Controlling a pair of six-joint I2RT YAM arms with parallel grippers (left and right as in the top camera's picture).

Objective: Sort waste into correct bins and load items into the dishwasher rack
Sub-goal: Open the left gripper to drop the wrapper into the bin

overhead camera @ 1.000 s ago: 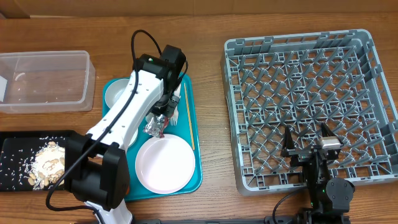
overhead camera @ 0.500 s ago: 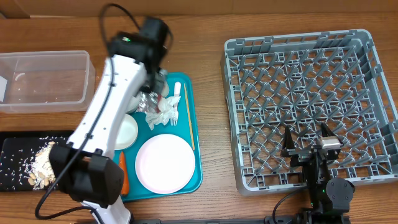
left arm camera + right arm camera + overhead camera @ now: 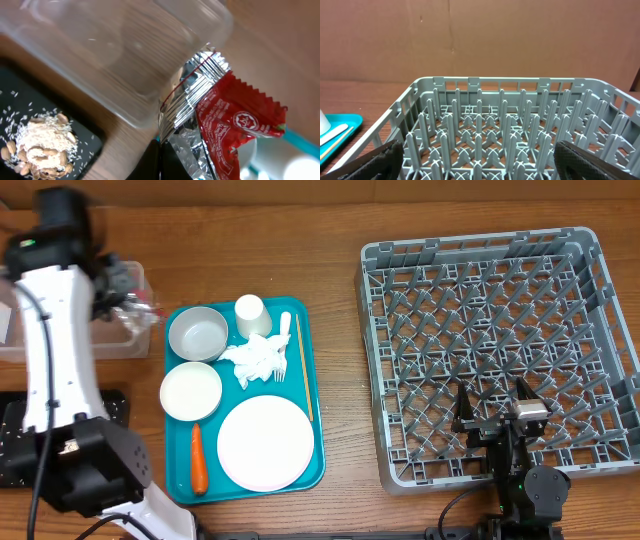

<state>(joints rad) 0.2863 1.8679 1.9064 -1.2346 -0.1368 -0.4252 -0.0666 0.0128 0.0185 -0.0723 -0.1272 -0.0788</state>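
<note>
My left gripper [image 3: 128, 292] is shut on the crumpled silver foil wrapper with red print [image 3: 220, 117] and holds it over the right end of the clear tub [image 3: 60, 330]. In the left wrist view the wrapper hangs beside the tub's corner [image 3: 150, 75]. The black tray [image 3: 35, 115] holds nut scraps [image 3: 42, 145]. On the teal tray [image 3: 312, 450] lie two white bowls [image 3: 197, 333] [image 3: 191, 391], a cup [image 3: 251, 314], the napkin [image 3: 255, 360], a white utensil [image 3: 283, 345] and the plate [image 3: 265, 443]. My right gripper [image 3: 497, 412] is open above the grey rack [image 3: 480, 300].
An orange carrot-like piece [image 3: 198, 457] lies on the teal tray's left front. A thin wooden stick [image 3: 303, 370] lies along the tray's right side. A cardboard wall stands behind the rack in the right wrist view [image 3: 480, 40].
My left gripper has lifted the foil wrapper off the teal tray and carried it left to the clear tub. The right arm has not moved.
</note>
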